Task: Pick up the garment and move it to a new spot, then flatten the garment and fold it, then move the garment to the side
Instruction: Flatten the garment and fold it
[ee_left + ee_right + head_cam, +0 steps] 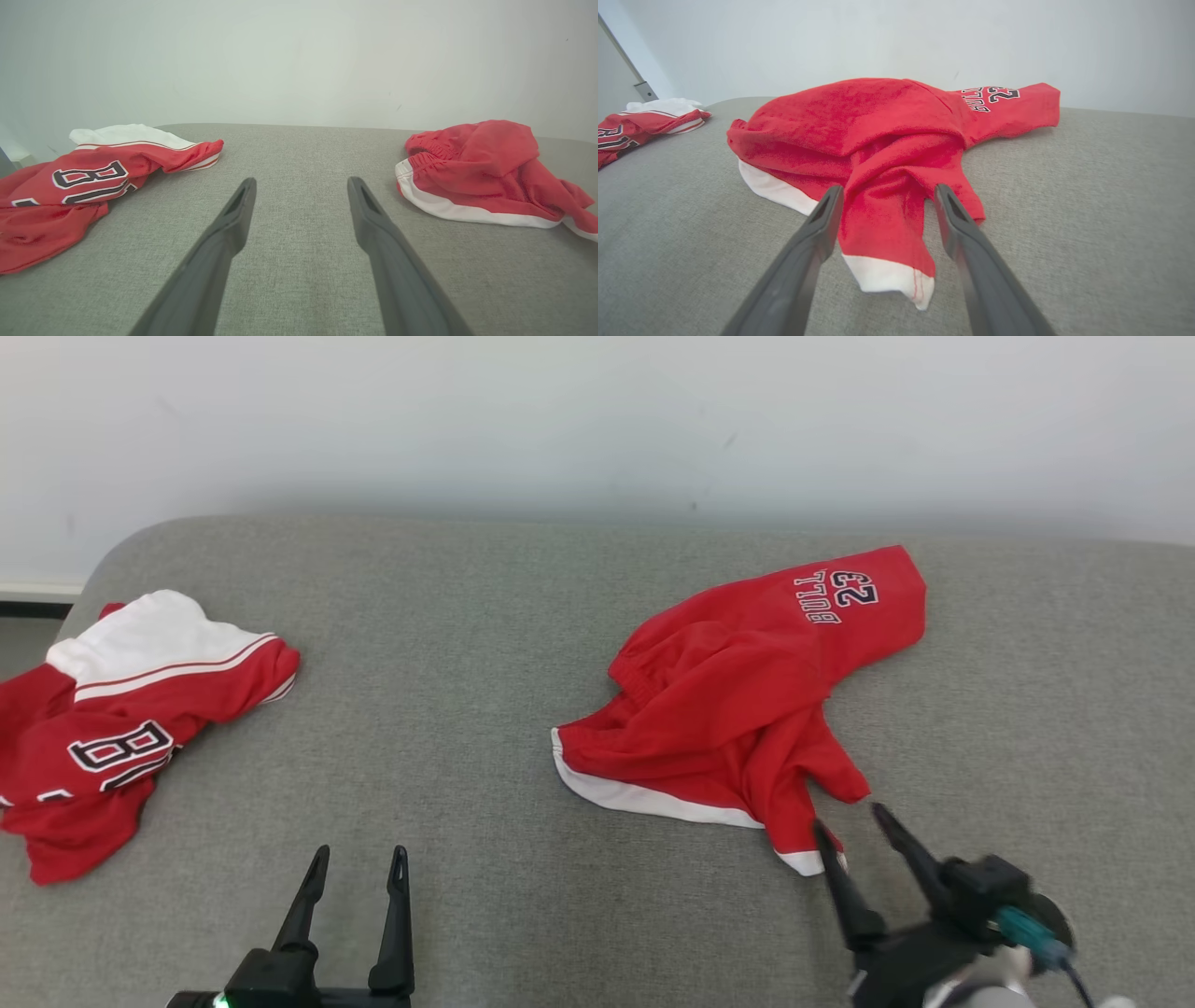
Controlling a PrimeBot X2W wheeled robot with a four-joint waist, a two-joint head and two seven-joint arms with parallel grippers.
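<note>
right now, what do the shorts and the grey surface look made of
Shorts: soft red knit, perhaps cotton or polyester, matte; limp folds, fuzzy texture, white hem band. Surface: grey woven upholstery fabric, matte; its coarse weave shows.

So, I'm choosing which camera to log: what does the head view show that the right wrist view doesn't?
Head view adds: the left gripper, jaws open. Right wrist view adds: red stitching on the white hem, lying between the right gripper's open jaws. Shared: that gripper, the red shorts, the red-and-white jersey, the grey cushion.
</note>
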